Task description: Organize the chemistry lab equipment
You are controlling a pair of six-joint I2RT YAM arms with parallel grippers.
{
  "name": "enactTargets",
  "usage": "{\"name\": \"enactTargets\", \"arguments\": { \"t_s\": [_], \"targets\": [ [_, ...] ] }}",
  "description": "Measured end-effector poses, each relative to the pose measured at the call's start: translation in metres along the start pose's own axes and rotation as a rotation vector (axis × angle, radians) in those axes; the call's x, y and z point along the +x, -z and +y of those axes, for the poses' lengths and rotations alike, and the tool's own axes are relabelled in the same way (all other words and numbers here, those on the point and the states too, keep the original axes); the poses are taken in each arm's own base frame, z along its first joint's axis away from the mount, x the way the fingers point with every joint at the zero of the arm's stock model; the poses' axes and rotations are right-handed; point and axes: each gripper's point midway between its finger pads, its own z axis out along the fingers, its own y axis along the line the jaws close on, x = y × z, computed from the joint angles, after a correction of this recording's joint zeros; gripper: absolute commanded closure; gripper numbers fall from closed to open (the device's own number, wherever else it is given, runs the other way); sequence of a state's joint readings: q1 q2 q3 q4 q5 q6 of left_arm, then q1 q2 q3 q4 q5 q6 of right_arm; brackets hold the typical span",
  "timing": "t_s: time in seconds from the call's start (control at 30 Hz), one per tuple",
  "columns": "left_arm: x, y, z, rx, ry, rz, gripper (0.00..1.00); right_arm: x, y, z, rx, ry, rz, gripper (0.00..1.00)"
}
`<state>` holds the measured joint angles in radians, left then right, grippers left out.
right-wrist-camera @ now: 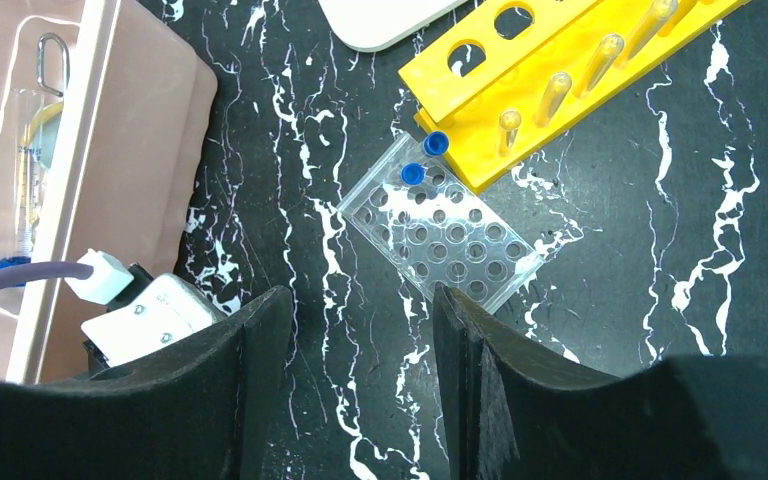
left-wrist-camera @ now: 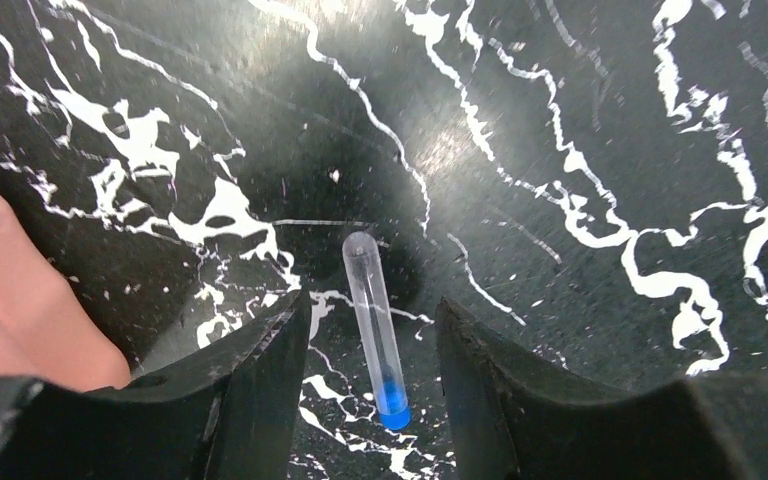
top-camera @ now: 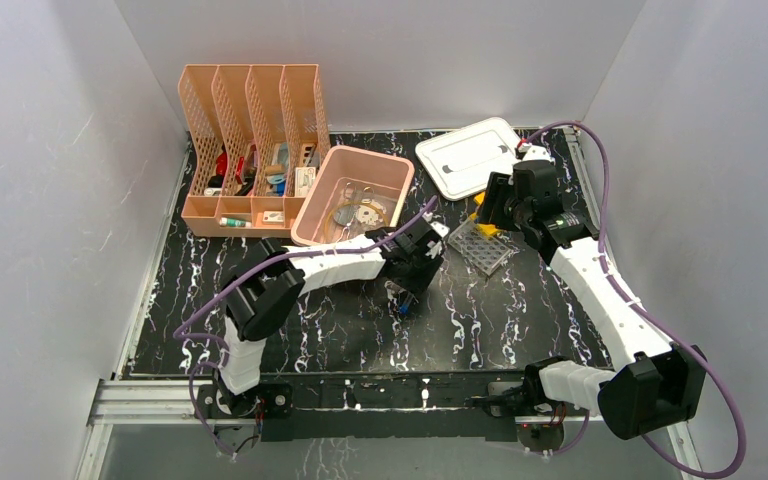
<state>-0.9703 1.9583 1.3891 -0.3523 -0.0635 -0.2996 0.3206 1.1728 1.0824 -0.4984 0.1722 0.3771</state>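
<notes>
A clear test tube with a blue cap (left-wrist-camera: 372,310) lies flat on the black marbled table, seen small in the top view (top-camera: 401,306). My left gripper (left-wrist-camera: 372,372) hangs over it, open, one finger on each side and neither touching it. My right gripper (right-wrist-camera: 360,370) is open with nothing between its fingers, hovering just near of the clear tube rack (right-wrist-camera: 447,235), which holds two blue-capped tubes (right-wrist-camera: 413,174) at its far corner. The yellow tube rack (right-wrist-camera: 550,70) with several clear tubes lies against the clear rack (top-camera: 482,245). The right gripper (top-camera: 497,205) sits above both racks.
The pink tub (top-camera: 352,195) with glass items inside stands behind my left gripper (top-camera: 407,285). Its white lid (top-camera: 468,156) lies at the back right. A peach mesh file holder (top-camera: 250,150) fills the back left. The left arm's wrist (right-wrist-camera: 150,320) is close to my right fingers.
</notes>
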Motion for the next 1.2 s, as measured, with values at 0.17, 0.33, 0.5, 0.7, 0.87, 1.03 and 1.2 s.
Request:
{"name": "enactTargets", "arguments": {
  "t_s": [0.17,0.33,0.5,0.7,0.87,1.03,1.2],
  "targets": [
    [0.013,-0.003,0.003,-0.008,0.012,0.033,0.60,0.001,0.000,0.001,-0.007,0.006,0.003,0.36],
    [0.014,-0.004,0.002,-0.003,0.012,0.036,0.67,0.001,0.000,0.002,-0.013,0.010,0.006,0.35],
    [0.019,-0.011,0.000,0.005,0.012,0.055,0.67,0.001,0.000,0.002,-0.014,0.011,0.007,0.35],
    [0.019,-0.012,0.002,0.001,0.011,0.056,0.85,0.002,-0.001,0.002,-0.013,0.014,0.011,0.35],
    [0.019,-0.012,0.002,0.000,0.014,0.056,0.92,0.003,-0.002,0.002,-0.013,0.015,0.015,0.35],
    [0.018,-0.012,0.003,-0.004,0.015,0.053,0.97,0.003,-0.002,0.002,-0.013,0.015,0.016,0.35],
    [0.012,-0.011,0.001,-0.003,0.020,0.030,0.98,0.003,-0.002,0.001,-0.010,0.015,0.016,0.35]
  ]
}}
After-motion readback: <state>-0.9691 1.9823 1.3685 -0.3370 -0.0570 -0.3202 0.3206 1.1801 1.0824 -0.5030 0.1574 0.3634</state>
